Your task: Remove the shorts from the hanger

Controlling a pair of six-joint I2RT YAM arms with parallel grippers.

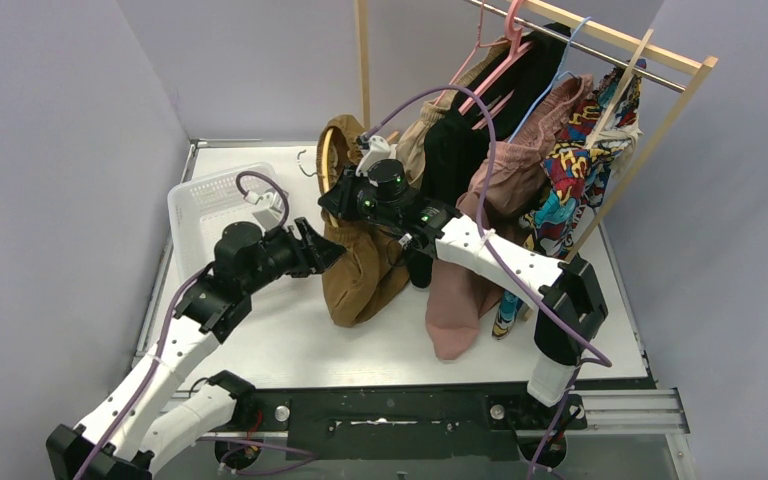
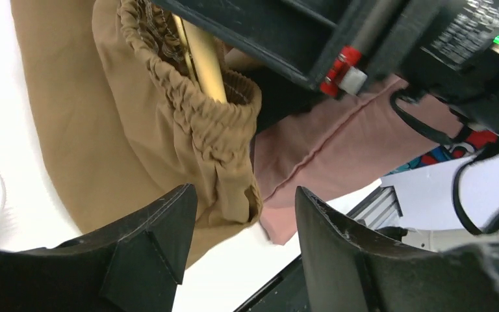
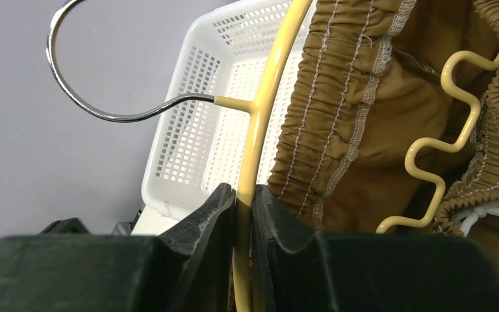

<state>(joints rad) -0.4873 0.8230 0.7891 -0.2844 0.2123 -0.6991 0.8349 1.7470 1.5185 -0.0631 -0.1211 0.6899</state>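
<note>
The olive-brown shorts (image 1: 360,275) hang from a pale yellow hanger (image 3: 260,110), their gathered waist (image 3: 357,84) stretched over it. My right gripper (image 3: 243,195) is shut on the hanger's yellow bar just below the chrome hook (image 3: 91,104). My left gripper (image 2: 243,190) is open, just left of the shorts in the top view. The waistband's edge (image 2: 234,169) lies just beyond its tips, with nothing between the fingers (image 2: 162,221). In the left wrist view, the hanger (image 2: 204,58) pokes out of the waist.
A white mesh basket (image 1: 210,205) stands at the left rear. The wooden rack (image 1: 660,60) at the back right carries beige-tan (image 1: 422,135), black (image 1: 460,150), dusty pink (image 1: 455,300) and colourful printed (image 1: 570,185) garments, close behind my right arm.
</note>
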